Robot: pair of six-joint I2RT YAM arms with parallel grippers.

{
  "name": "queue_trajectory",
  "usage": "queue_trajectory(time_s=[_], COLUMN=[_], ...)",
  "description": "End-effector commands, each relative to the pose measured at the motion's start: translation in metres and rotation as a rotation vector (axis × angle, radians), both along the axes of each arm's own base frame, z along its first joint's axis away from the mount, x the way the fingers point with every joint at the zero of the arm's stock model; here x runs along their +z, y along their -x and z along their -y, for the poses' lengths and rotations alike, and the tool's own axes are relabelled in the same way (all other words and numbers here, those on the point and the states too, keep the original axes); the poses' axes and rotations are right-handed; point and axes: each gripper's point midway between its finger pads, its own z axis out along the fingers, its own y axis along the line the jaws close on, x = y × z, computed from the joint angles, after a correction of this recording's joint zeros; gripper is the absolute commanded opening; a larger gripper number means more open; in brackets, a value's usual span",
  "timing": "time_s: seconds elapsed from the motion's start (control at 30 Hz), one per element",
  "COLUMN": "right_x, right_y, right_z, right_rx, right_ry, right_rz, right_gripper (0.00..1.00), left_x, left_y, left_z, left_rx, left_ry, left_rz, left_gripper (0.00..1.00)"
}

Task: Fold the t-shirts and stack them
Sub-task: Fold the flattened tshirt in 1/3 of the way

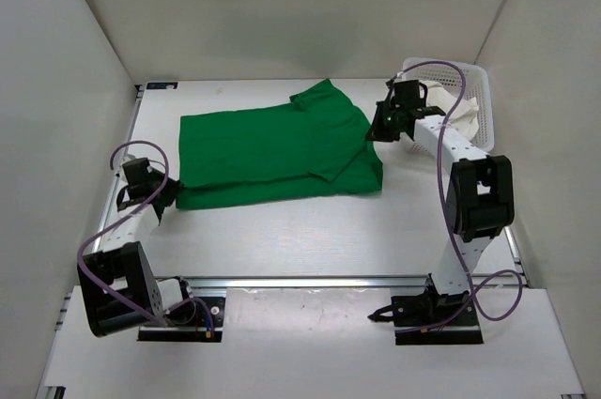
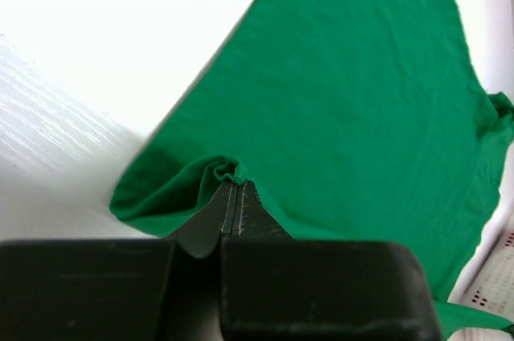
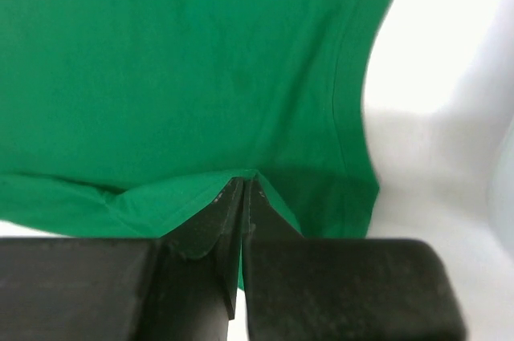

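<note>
**Position of item.** The green t-shirt (image 1: pixel 272 150) lies flat on the table (image 1: pixel 282 239), roughly central. Its long axis runs left to right across the top view, with the hem end toward the left arm and the sleeves toward the right. A second layer of cloth shows along the near edge. An off-white t-shirt (image 1: pixel 467 110) sits in the basket (image 1: pixel 481 73) at the far right. No red shirt is visible.

**Left gripper (image 2: pixel 233 188).** The jaws are clenched on a bunched pinch of green cloth at the shirt's near-left corner. The rest of the shirt extends away from the jaws, forward and to the right.

**Right gripper (image 3: pixel 243 184).** The jaws are clenched on a fold of green cloth at the shirt's right end, beside the sleeve seam. The body of the shirt extends ahead of them.

**Governing relation.** Each arm holds the end nearest it, so the two grips mark opposite ends of the long axis. The left grip sits nearer the arm bases than the right grip.

**Assessment.** The next fold probably depends on both ends being carried together so that the cloth between them stays taut. Uneven travel would likely skew the crease.
</note>
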Motion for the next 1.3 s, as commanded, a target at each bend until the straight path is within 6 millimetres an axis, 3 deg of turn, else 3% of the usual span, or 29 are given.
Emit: queue_trajectory(time_s=[0.0, 0.07, 0.3, 0.5, 0.67, 0.8, 0.87, 0.9, 0.97, 1.03, 1.07, 1.1, 1.13, 1.2, 1.23, 1.27], right_x=[0.017, 0.007, 0.005, -0.005, -0.015, -0.018, -0.021, -0.017, -0.006, 0.021, 0.025, 0.046, 0.042, 0.068, 0.071, 0.050], right_y=[-0.029, -0.034, -0.058, -0.076, -0.092, -0.101, -0.104, -0.103, -0.101, -0.098, -0.096, -0.093, -0.086, -0.070, -0.057, -0.043], right_z=[0.001, -0.001, 0.000, -0.004, -0.015, -0.024, -0.021, -0.021, -0.026, -0.024, -0.024, -0.024, -0.022, -0.012, -0.006, -0.002], right_rx=[-0.001, 0.002, -0.012, 0.011, 0.027, 0.046, 0.036, 0.028, 0.047, 0.043, 0.046, 0.047, 0.042, 0.016, -0.004, -0.025], right_ry=[0.000, 0.009, 0.006, 0.006, 0.015, 0.035, 0.043, 0.032, 0.019, 0.004, 0.006, -0.007, -0.007, -0.017, -0.034, -0.052], right_rz=[0.074, 0.055, 0.068, 0.065, 0.065, 0.069, 0.069, 0.070, 0.097, 0.144, 0.154, 0.191, 0.175, 0.221, 0.228, 0.193], right_gripper=[0.00, 0.00, 0.00, 0.00, 0.00, 0.00, 0.00, 0.00, 0.08, 0.16, 0.21, 0.23, 0.27, 0.34, 0.35, 0.32], left_x=[0.008, 0.008, 0.007, -0.015, -0.017, -0.017, -0.017, -0.012, -0.005, 0.013, 0.021, 0.020, 0.026, 0.016, 0.009, 0.008], left_y=[-0.013, -0.017, -0.030, -0.027, -0.029, -0.031, -0.030, -0.031, -0.035, -0.039, -0.038, -0.034, -0.030, -0.013, -0.003, 0.003], left_z=[-0.012, -0.015, -0.018, -0.021, -0.023, -0.023, -0.024, -0.026, -0.026, -0.024, -0.023, -0.024, -0.022, -0.007, -0.001, 0.006], left_rx=[0.034, 0.040, 0.046, 0.053, 0.057, 0.050, 0.053, 0.053, 0.034, 0.009, 0.001, 0.008, 0.000, -0.029, -0.045, -0.052], left_ry=[-0.018, -0.026, -0.022, -0.006, -0.012, -0.019, -0.007, 0.002, -0.009, -0.048, -0.073, -0.077, -0.074, -0.048, -0.040, -0.026], left_rz=[0.030, 0.028, 0.025, -0.032, -0.036, -0.042, -0.042, -0.027, -0.014, 0.014, 0.025, 0.019, 0.038, 0.027, 0.019, 0.025], left_gripper=[0.00, 0.00, 0.00, 0.00, 0.01, 0.14, 0.32, 0.37, 0.56, 0.64, 0.65, 0.63, 0.61, 0.57, 0.55, 0.53])
